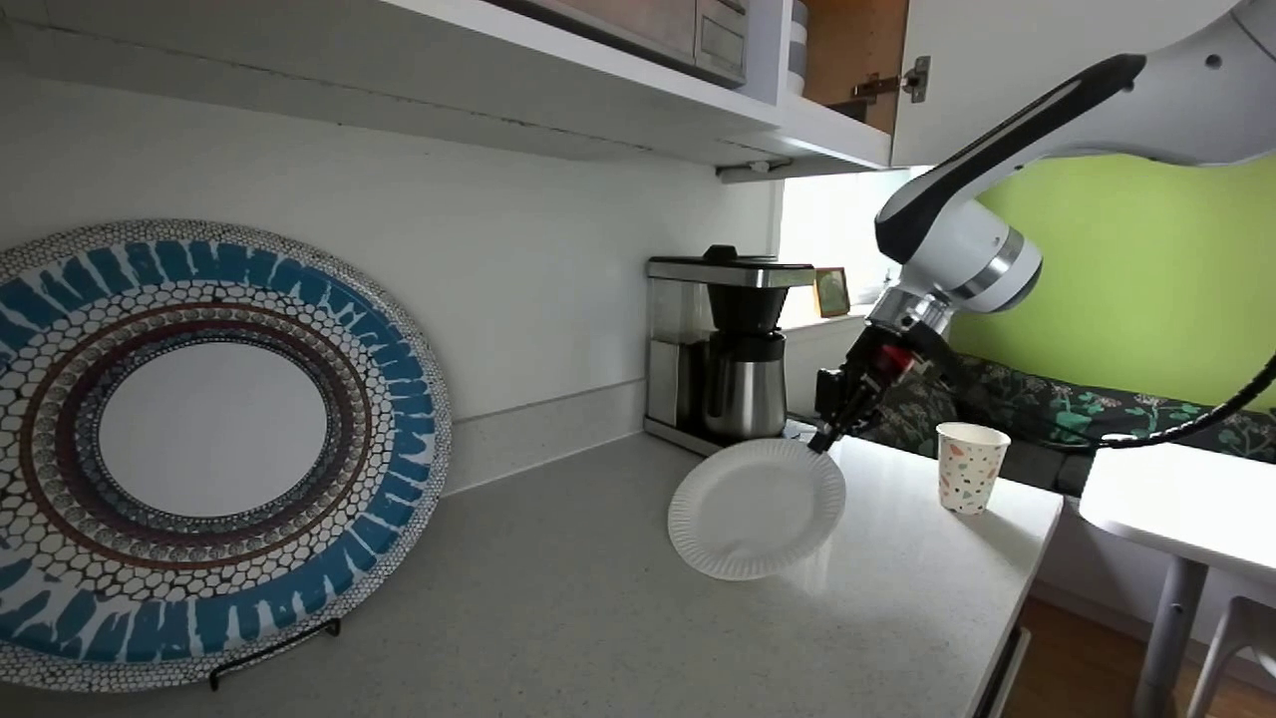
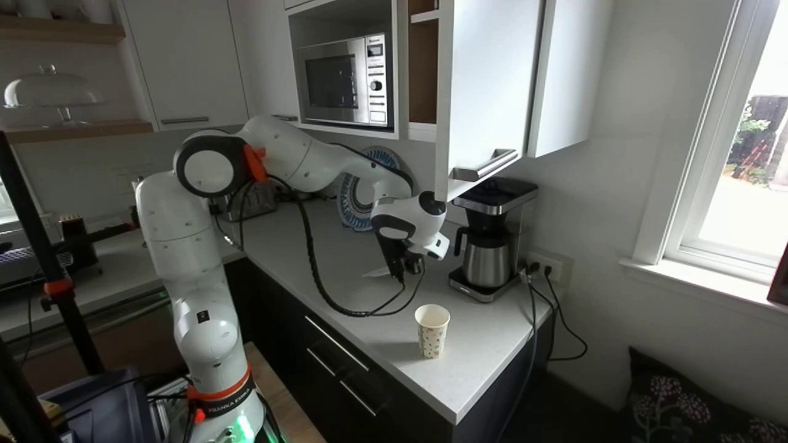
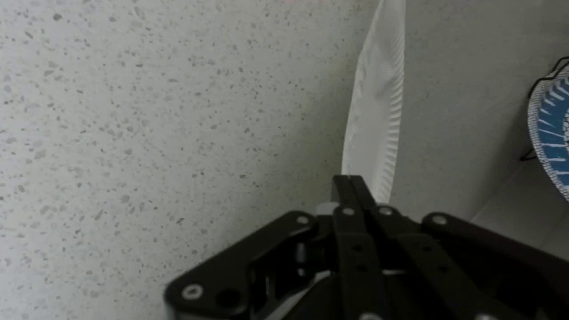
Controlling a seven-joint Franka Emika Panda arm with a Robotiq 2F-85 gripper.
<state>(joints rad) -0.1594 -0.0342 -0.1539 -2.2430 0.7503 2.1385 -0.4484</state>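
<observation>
A white paper plate [image 1: 758,511] with a fluted rim is tilted steeply over the grey counter. My gripper [image 1: 821,441] is shut on the plate's rim at its upper edge. In the wrist view, the black fingertips [image 3: 349,178] are together with the plate [image 3: 374,115] between them, seen nearly edge-on. In an exterior view, the plate [image 2: 377,272] shows only as a thin sliver beside the gripper [image 2: 403,278]. I cannot tell whether its lower edge touches the counter. A speckled paper cup [image 1: 971,467] stands upright near the counter's end, apart from the gripper; it also shows here [image 2: 431,330].
A coffee maker [image 1: 733,349] stands by the wall behind the gripper. A large blue patterned platter [image 1: 214,439] leans on a stand farther along the counter [image 1: 558,598]. An open cabinet door [image 2: 492,80] hangs above the arm, beside a microwave [image 2: 341,80].
</observation>
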